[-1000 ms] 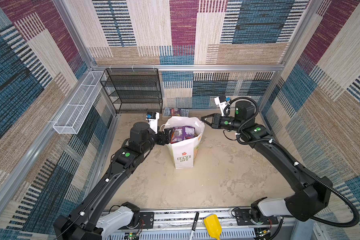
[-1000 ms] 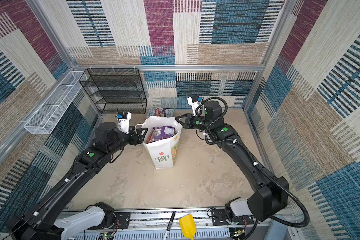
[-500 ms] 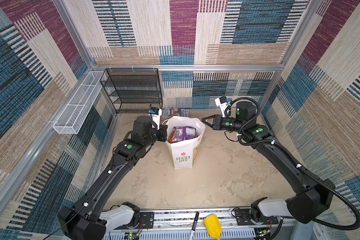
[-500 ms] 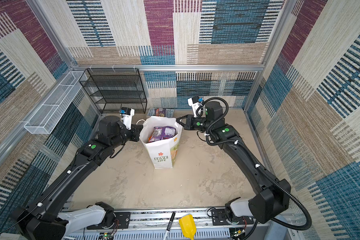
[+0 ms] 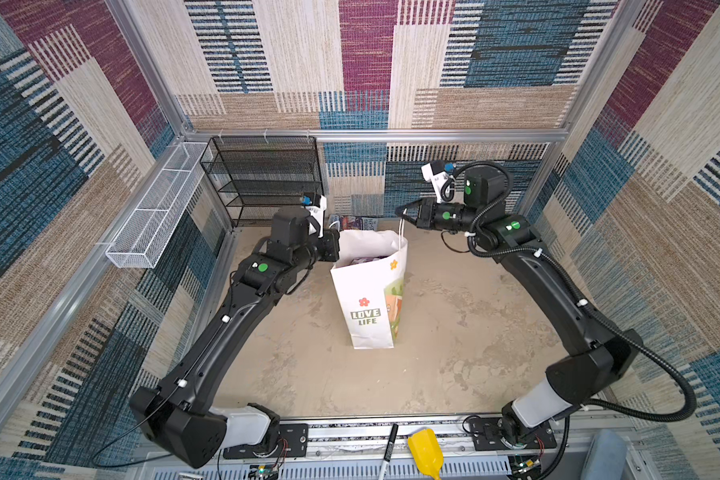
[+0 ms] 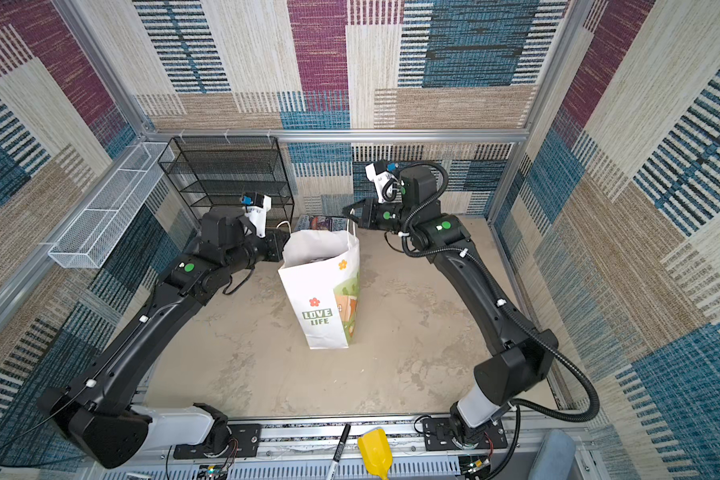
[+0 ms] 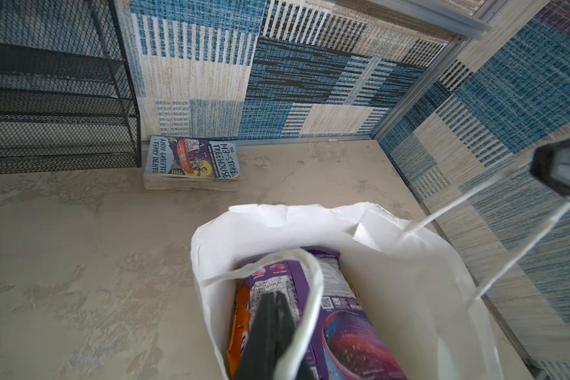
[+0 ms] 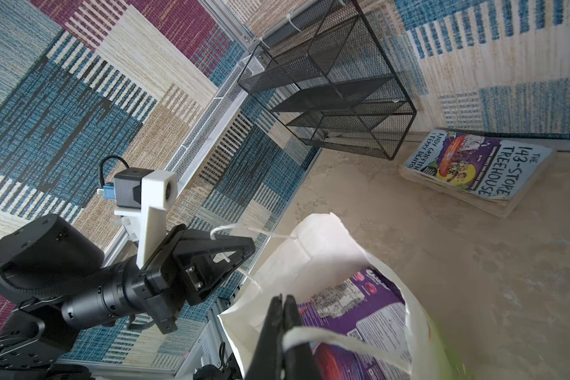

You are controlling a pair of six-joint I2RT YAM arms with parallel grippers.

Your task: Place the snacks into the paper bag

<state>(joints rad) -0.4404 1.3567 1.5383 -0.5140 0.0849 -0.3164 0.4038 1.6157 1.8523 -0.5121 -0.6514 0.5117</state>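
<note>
The white paper bag (image 5: pixel 368 307) (image 6: pixel 321 307) hangs tilted over mid-table, "LOVE LIFE" facing front. The snacks lie inside it: a purple packet (image 7: pixel 336 296) (image 8: pixel 369 306) on top and an orange packet (image 7: pixel 239 316) beside it. At the bag's left rim my left gripper (image 5: pixel 334 243) (image 6: pixel 282 240) (image 7: pixel 273 296) is shut, with the near cord handle (image 7: pixel 310 296) looped by its fingers. Above the bag's right rim my right gripper (image 5: pixel 402 212) (image 6: pixel 348 212) (image 8: pixel 282 297) is shut on the other cord handle (image 8: pixel 326 339), which runs taut up from the bag.
A colourful book (image 7: pixel 191 161) (image 8: pixel 474 167) lies flat by the back wall behind the bag. A black mesh shelf (image 5: pixel 267 178) stands back left, with a white wire basket (image 5: pixel 154 208) on the left wall. A marker (image 5: pixel 389 449) and a yellow tool (image 5: pixel 425 451) rest on the front rail.
My left gripper moved to the bag's left rim and shut at the cord handle. The bag's mouth has narrowed, so less of the snacks shows from above. The right gripper stayed shut.
</note>
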